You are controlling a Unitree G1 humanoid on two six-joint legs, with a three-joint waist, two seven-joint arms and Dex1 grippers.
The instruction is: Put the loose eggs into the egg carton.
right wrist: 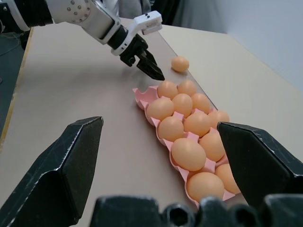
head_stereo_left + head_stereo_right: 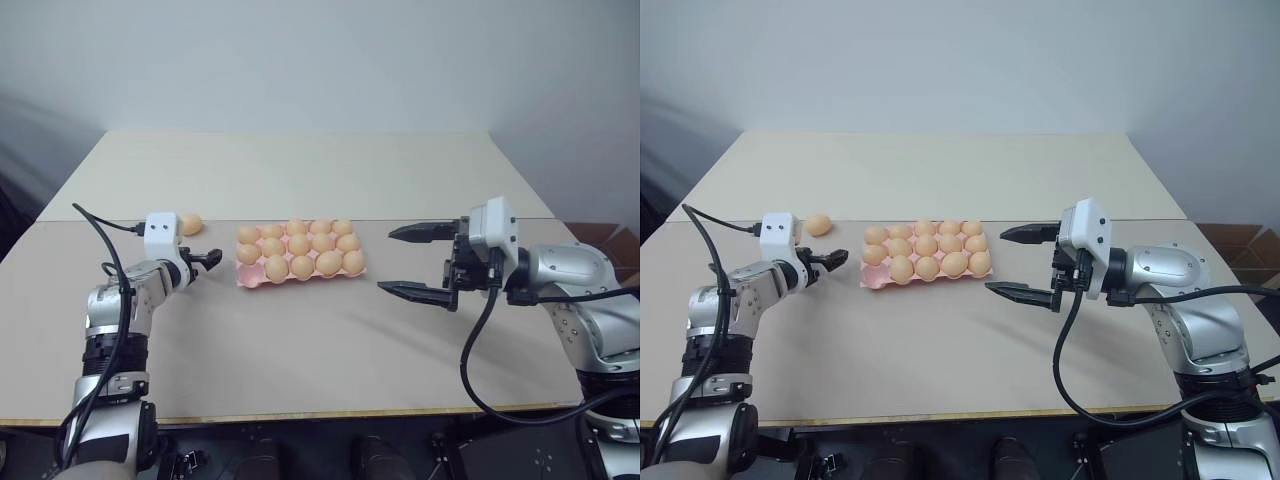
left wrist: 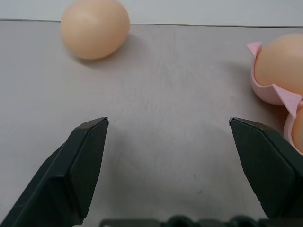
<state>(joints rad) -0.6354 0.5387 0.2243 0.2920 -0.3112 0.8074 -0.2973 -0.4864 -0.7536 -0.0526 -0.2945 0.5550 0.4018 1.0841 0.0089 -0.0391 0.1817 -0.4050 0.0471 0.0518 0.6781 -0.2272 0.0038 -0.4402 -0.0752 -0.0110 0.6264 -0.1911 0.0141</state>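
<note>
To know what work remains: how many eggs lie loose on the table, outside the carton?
1. The loose egg lies on the table, left of the egg carton and just beyond the open left hand.

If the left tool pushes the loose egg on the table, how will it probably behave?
The egg is smooth and oval and lies on the flat table, so it will likely roll away, probably in a curve. Its matte, rounded surface may slip between the open left tool fingers unless they close around its middle.
</note>
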